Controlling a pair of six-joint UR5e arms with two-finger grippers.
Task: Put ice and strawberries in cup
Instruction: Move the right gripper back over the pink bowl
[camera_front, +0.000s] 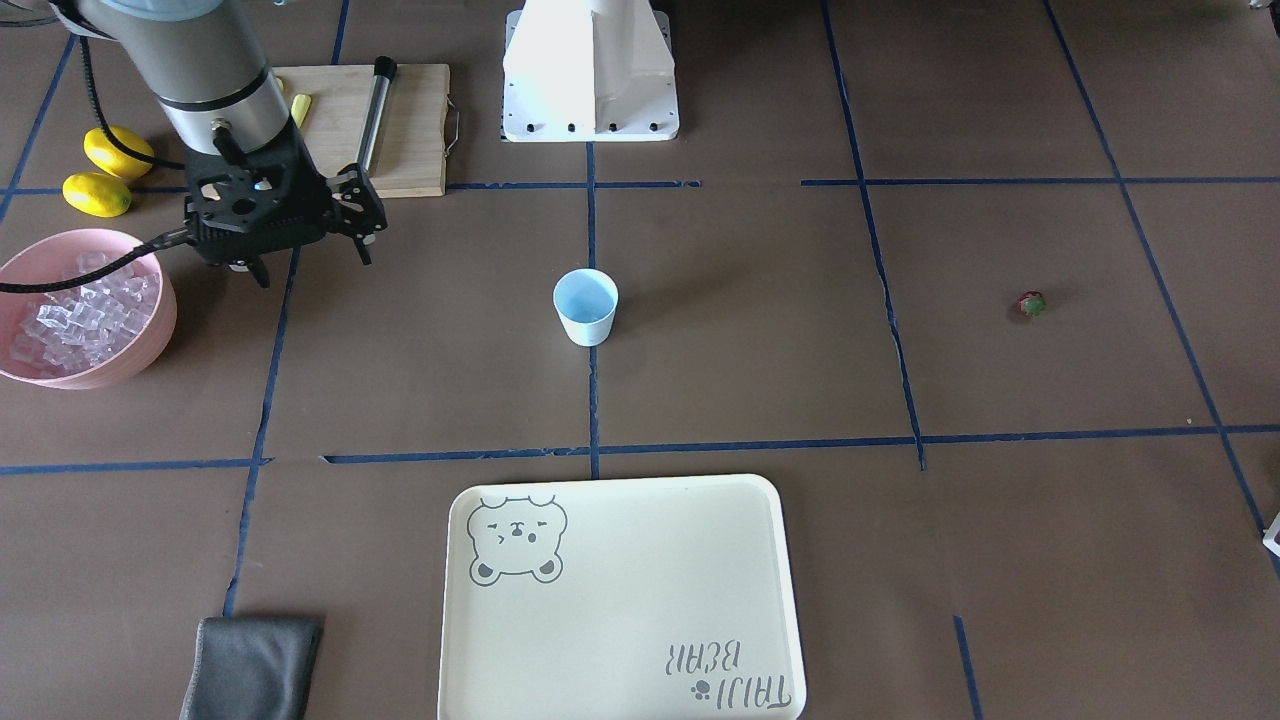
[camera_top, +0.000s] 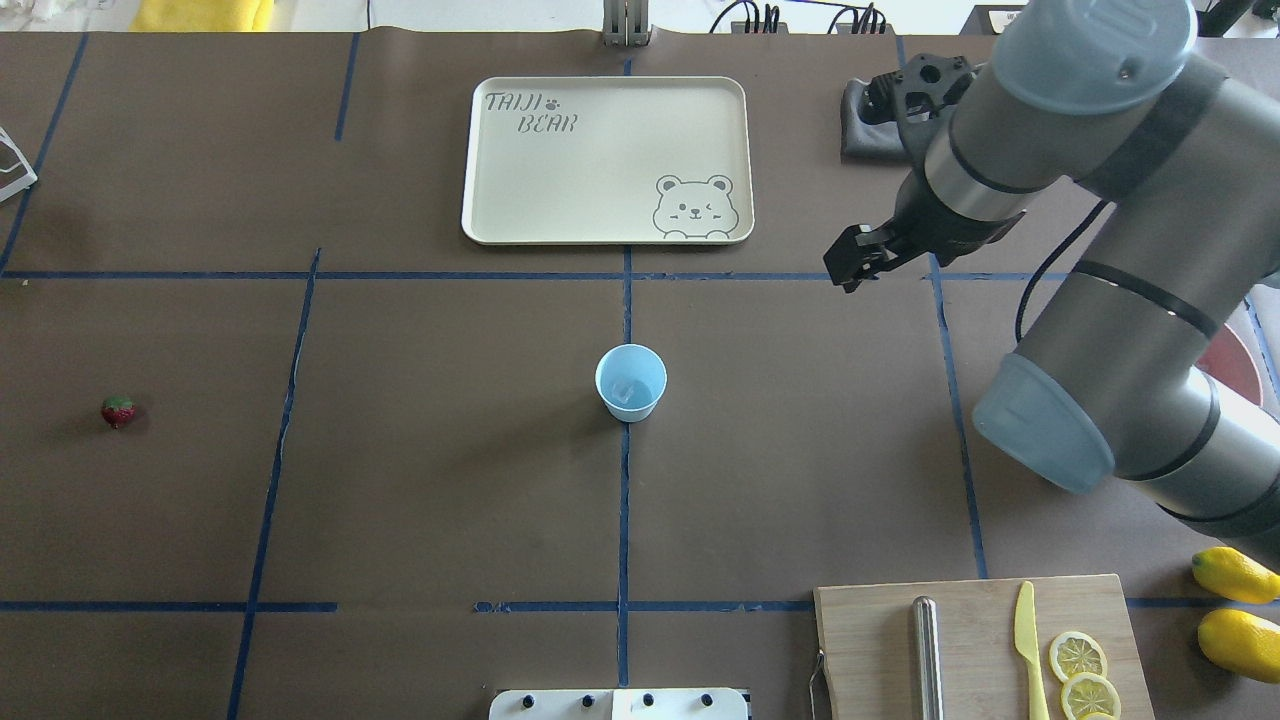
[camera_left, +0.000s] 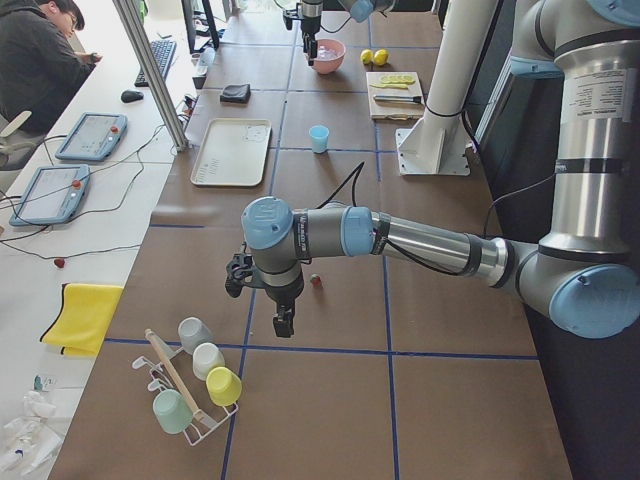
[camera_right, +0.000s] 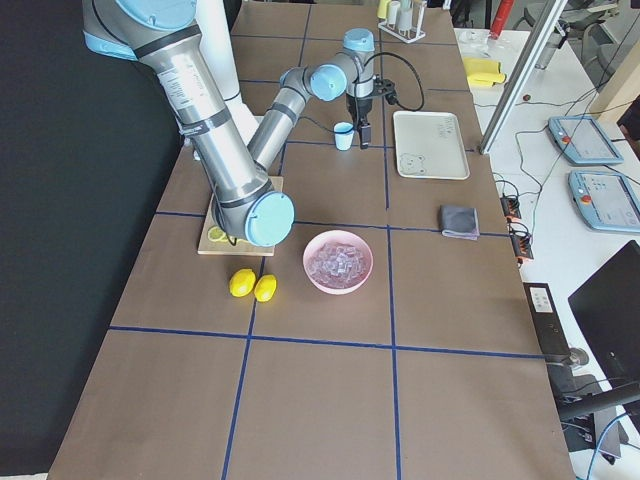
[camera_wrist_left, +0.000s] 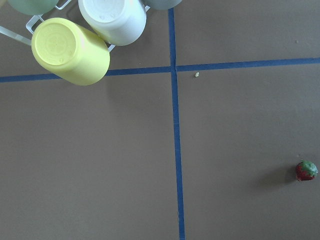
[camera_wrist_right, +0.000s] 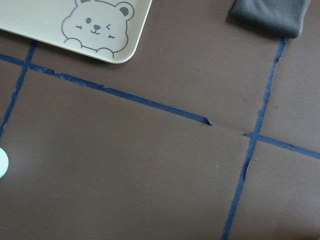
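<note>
One tray (camera_front: 620, 600) reads "TAIJI BEAR"; right hand (camera_front: 315, 262) spread; left hand (camera_left: 284, 325) unclear.

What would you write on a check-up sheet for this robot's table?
Surface: brown table, blue tape lines.
Job's things: cup upright mid-table; ice piled in pink bowl, maybe one piece in the cup; strawberry alone, far from the cup.
Clutter: tray, grey cloth, cutting board with lemon slices, two lemons, cup rack.
Pincers: right pincer looks open, holding nothing, beside the bowl; left pincer near the strawberry, cannot tell if open.
Cables: black cable runs past the bowl.
Surroundings: person at side desk with tablets.
</note>
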